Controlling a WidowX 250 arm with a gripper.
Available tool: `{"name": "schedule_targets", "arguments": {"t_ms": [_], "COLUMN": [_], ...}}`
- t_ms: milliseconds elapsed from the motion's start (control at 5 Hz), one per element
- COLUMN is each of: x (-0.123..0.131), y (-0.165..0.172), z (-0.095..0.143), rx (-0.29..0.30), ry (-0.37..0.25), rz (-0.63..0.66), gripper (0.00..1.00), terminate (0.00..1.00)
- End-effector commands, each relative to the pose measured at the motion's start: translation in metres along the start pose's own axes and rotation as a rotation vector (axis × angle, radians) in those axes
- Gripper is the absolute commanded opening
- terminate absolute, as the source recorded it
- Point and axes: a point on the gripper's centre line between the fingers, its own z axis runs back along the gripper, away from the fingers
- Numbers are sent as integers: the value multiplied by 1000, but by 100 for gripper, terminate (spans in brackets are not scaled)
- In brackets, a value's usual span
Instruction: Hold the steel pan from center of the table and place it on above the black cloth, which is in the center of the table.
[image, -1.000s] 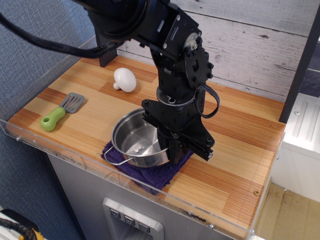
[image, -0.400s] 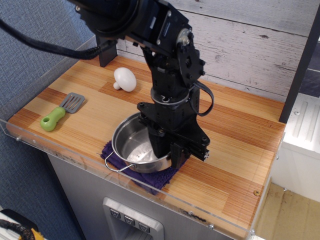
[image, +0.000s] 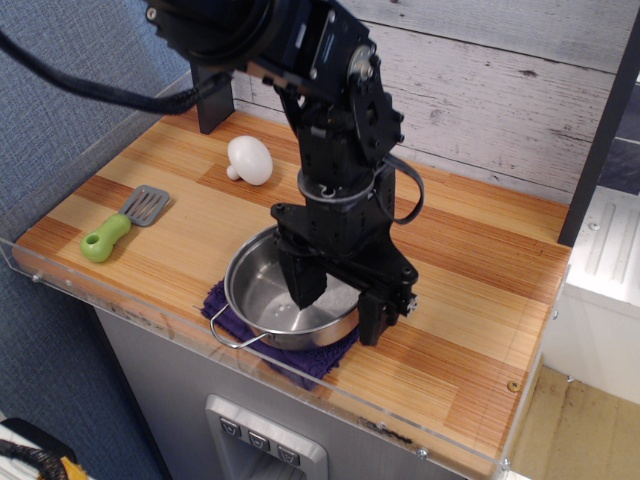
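The steel pan (image: 262, 296) rests on the black cloth (image: 302, 364), near the front edge of the table (image: 470, 290). Only the cloth's front corner and left edge show from under the pan. One wire handle sticks out at the pan's front left. My gripper (image: 340, 305) is open and straddles the pan's right rim. One finger (image: 305, 284) hangs inside the pan. The other finger (image: 374, 318) is outside it, down by the table top. The far handle is hidden behind the arm.
A white mushroom-shaped object (image: 250, 160) lies at the back left. A green-handled grey spatula (image: 120, 225) lies at the left. A black post (image: 215, 105) stands at the back. A clear acrylic rim (image: 150, 318) runs along the table's front edge.
The gripper, which was shut on the pan's right rim, has spread its fingers and let go. The pan has shifted slightly forward and left and now lies on the cloth.
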Motion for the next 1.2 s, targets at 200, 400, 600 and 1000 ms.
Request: {"name": "schedule_targets", "arguments": {"t_ms": [200, 400, 600, 1000], "x": [49, 56, 65, 64], "y": [24, 36, 40, 38], "z": [113, 131, 136, 132], "rx": [26, 59, 118, 98], "ry": [-276, -299, -245, -138], "rz": [59, 91, 102, 128], "gripper": [100, 100, 100, 100], "terminate": [0, 0, 0, 0]}}
